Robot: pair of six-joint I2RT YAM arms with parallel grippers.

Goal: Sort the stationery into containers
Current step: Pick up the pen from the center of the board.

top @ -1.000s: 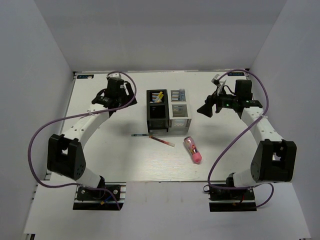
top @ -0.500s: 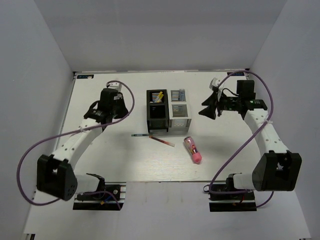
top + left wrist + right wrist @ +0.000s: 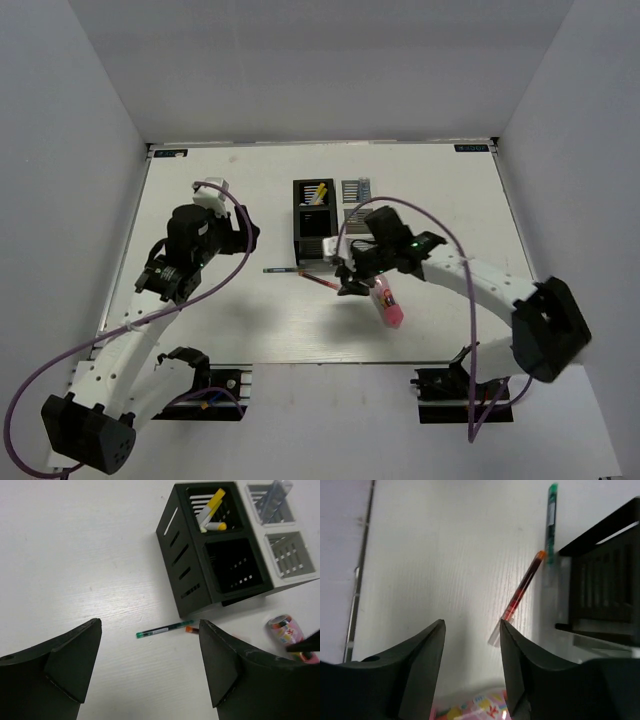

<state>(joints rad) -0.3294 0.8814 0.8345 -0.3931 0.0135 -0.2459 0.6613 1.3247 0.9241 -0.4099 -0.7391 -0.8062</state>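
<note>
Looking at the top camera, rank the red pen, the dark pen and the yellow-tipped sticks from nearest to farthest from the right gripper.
Measured from the right gripper in the top view:
1. red pen, lying just to its left.
2. dark pen, farther left again.
3. yellow-tipped sticks, well beyond, standing in the far black bin.

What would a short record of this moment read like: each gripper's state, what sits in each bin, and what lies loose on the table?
left gripper: open, empty, above the table left of the bins
right gripper: open, empty, near the red pen, at its clear end
far black bin: yellow-tipped sticks
far white bin: clear blue-capped tube
near black bin: looks empty
near white bin: looks empty
loose on table: green pen, red pen, pink tube
</note>
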